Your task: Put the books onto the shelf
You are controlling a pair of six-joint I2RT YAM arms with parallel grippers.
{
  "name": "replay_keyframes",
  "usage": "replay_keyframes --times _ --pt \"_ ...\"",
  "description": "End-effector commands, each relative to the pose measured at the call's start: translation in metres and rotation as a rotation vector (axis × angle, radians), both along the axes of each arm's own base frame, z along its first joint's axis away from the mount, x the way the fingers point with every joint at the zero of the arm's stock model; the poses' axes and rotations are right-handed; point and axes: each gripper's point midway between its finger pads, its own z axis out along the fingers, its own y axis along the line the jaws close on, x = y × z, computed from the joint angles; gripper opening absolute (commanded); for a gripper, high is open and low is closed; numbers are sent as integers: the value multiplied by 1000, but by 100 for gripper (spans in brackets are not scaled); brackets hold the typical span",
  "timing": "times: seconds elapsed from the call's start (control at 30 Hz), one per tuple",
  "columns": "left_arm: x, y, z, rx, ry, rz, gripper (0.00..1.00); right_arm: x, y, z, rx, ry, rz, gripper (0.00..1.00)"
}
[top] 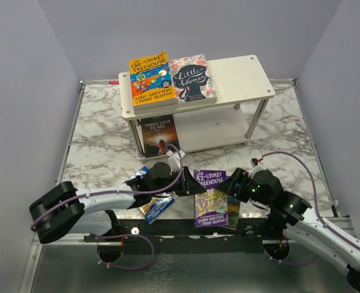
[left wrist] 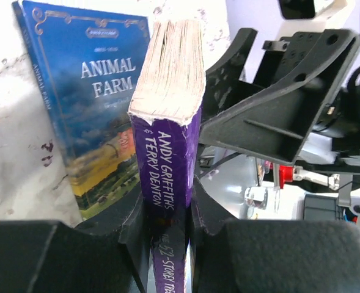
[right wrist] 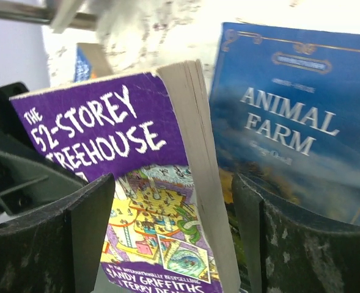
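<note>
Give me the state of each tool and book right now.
left tool, shut on purple book
right tool, open, astride purple book
purple book, gripped, not shelved
Animal Farm, lying on table
orange book, flat on shelf top
Little Women, flat on shelf top

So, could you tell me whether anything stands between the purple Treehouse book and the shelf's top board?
Nothing visible does. The left pincer clamps the purple book; the right pincer stands open around it. On the shelf, the orange book and Little Women cover only the top board's left half.
</note>
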Motion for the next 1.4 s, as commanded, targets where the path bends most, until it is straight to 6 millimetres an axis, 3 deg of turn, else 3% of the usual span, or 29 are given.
replay_keyframes --times 0.0,0.3,0.5,0.67,0.8,0.93,1.17,1.37 --pt "6 -1 52 -109 -80 34 0 -10 11 22 53 -122 136 82" --pt "6 24 132 -281 -210 109 0 -31 34 90 267 -369 352 84" --pt "5 47 178 -398 -304 171 0 -52 48 117 375 -439 510 84" --pt "3 60 201 -460 -354 202 0 -60 52 133 426 -492 568 84" --pt "1 64 212 -478 -370 201 0 -64 55 137 449 -498 597 84" --pt "0 66 218 -487 -390 204 0 -73 56 150 505 -526 642 77" --pt "5 66 207 -425 -416 214 0 -80 50 178 569 -598 646 60" --pt "9 69 198 -392 -430 238 0 -80 50 183 564 -592 643 45"
